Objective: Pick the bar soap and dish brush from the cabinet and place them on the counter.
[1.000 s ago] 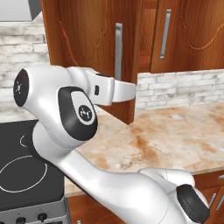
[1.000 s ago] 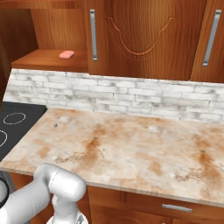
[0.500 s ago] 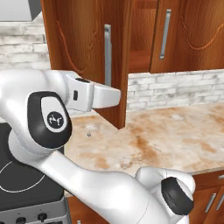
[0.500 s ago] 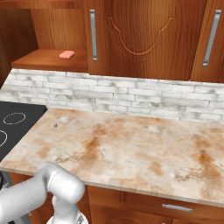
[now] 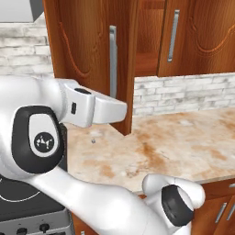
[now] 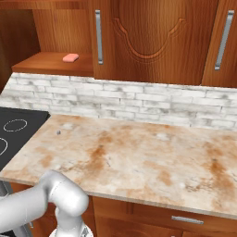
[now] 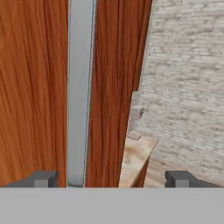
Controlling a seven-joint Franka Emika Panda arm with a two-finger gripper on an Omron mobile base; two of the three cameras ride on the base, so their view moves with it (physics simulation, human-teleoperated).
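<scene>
Reddish-brown wooden wall cabinet (image 7: 39, 96) door fronts the gripper (image 7: 111, 178), whose fingers stand wide apart, straddling its long silver bar handle (image 7: 79, 92). Small flat pink bar soap (image 6: 70, 58) lies on the cabinet shelf, above the beige-tan blotched counter (image 6: 139, 157).

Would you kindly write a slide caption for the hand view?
Open jaws flank the silver bar handle of the swung-open cabinet door, brick backsplash beyond.
</scene>
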